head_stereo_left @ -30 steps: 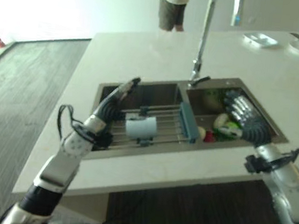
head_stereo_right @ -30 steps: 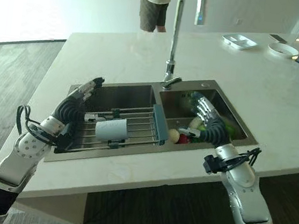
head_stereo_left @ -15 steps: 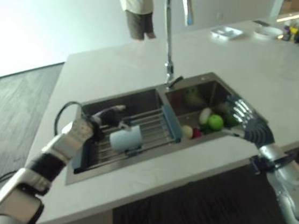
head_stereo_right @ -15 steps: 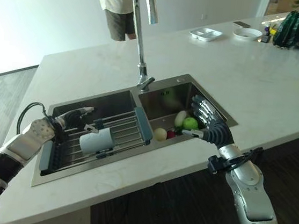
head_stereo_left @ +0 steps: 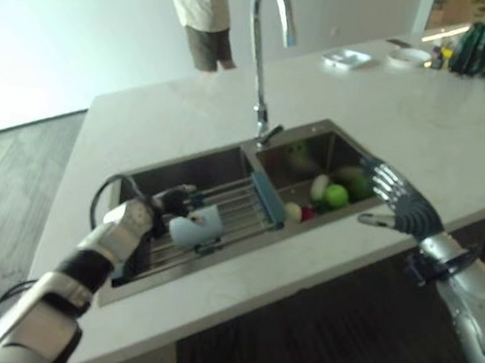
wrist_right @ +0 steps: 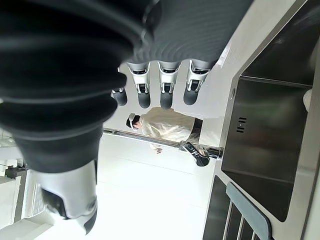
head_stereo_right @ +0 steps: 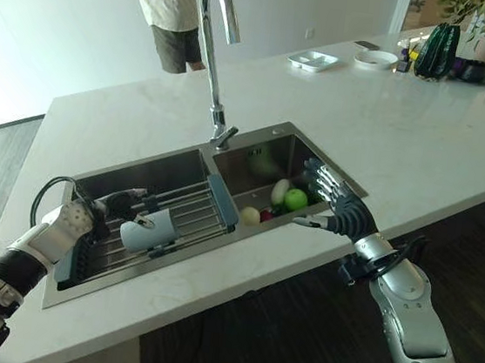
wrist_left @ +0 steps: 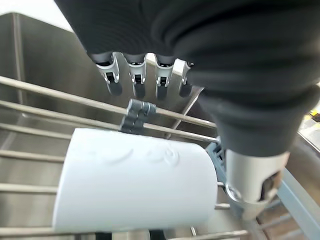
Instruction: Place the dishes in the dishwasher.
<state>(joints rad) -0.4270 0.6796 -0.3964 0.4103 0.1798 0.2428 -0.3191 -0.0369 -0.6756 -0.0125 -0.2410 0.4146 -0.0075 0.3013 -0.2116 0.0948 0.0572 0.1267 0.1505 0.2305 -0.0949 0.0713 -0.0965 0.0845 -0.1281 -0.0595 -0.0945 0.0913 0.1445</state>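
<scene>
Your left hand [head_stereo_right: 90, 214] is down in the sink's left basin, over the wire rack [head_stereo_right: 191, 213] that spans it, and the white cup [head_stereo_right: 146, 231] lies on its side on those bars right at your fingers [wrist_left: 136, 80]. In the left wrist view the fingers reach out straight beyond the cup's far side and the thumb sits off its open end, so you are bracketing the cup rather than gripping it; nothing is held yet. Lying sideways, the cup will likely roll along the bars, so close on it from both sides before lifting.

Your right hand [head_stereo_right: 340, 212] hovers with fingers spread and empty over the worktop's near edge, beside the right basin, where a green apple [head_stereo_right: 296, 199] and other produce rest. It looks parked there to stay clear.

A person [head_stereo_right: 168, 2] stands beyond the worktop's far edge, behind the tap [head_stereo_right: 213, 20].
</scene>
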